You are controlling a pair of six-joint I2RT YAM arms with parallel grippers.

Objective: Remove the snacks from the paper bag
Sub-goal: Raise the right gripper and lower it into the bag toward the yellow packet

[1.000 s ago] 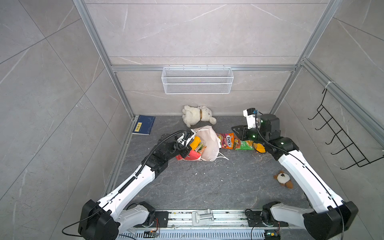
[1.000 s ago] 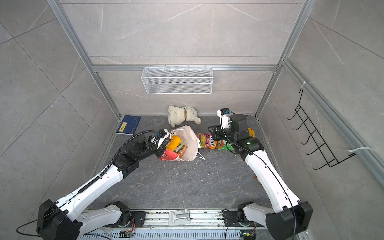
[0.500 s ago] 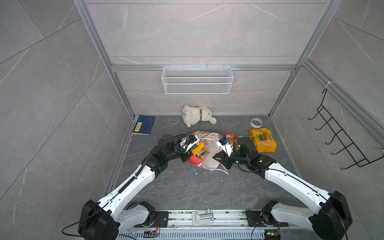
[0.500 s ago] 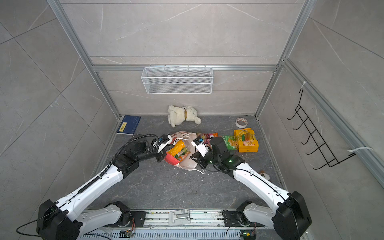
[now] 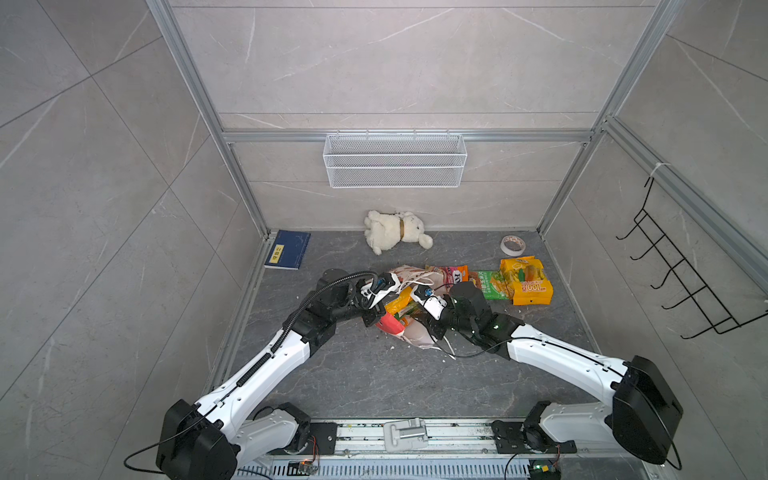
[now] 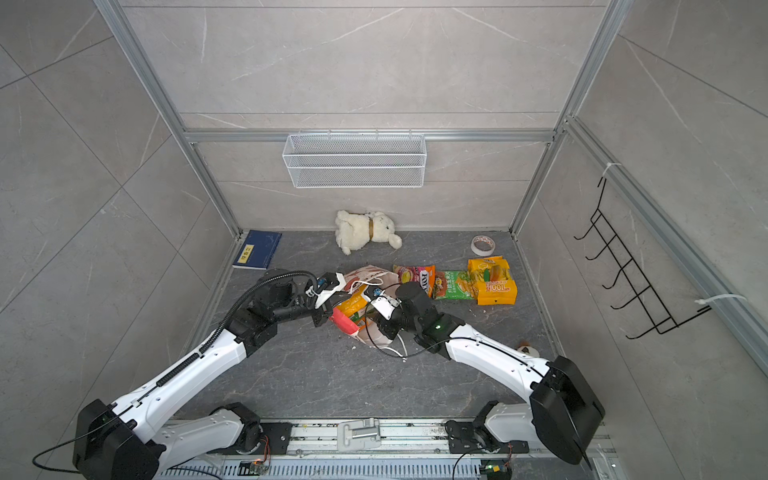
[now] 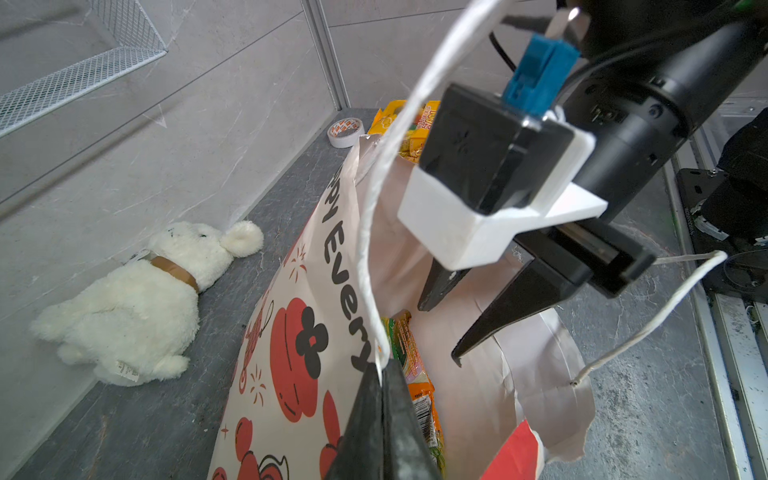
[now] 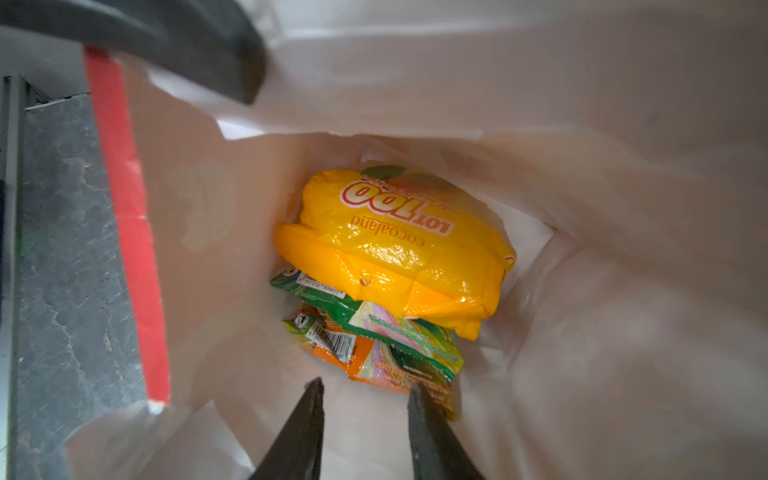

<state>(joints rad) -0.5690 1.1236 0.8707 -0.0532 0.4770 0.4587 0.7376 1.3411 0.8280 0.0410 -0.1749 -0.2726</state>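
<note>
The white, red-printed paper gift bag [image 7: 299,340] sits mid-floor. The left gripper [image 7: 380,374] is clamped tight on its rim. The right gripper [image 8: 365,390], jaws partly apart and empty, hangs inside the mouth above a crinkly yellow foil packet [image 8: 395,241] and green foil packets [image 8: 332,301]. Three more foil packets [image 5: 490,284] lie on the floor to the bag's right.
</note>
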